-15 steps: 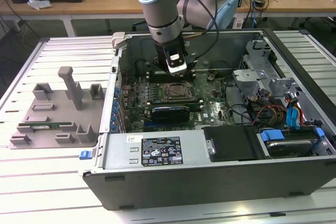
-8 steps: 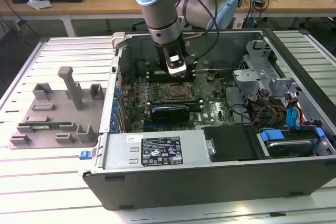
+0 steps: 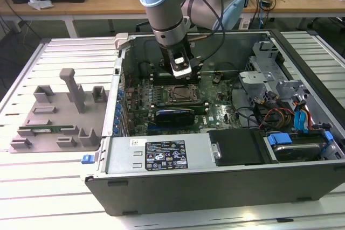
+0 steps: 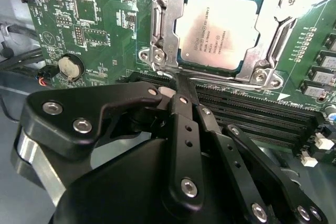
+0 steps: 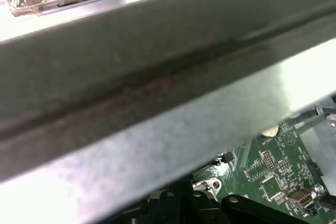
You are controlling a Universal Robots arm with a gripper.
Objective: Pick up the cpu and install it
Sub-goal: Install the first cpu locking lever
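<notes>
The cpu, a square chip with a silvery top plate, lies flat in the metal-framed socket on the green motherboard. In the exterior view the cpu sits mid-board inside the open computer case. My gripper hangs just off the socket's edge, beside the black memory slots. Its black fingers are pressed together, shut on nothing. From the exterior view the gripper is a little above the board, behind the socket.
A grey fixture tray with a green memory stick lies at the exterior view's left. Drive bays and cables crowd the case's right. A blurred metal case wall crosses the first wrist view, motherboard beneath.
</notes>
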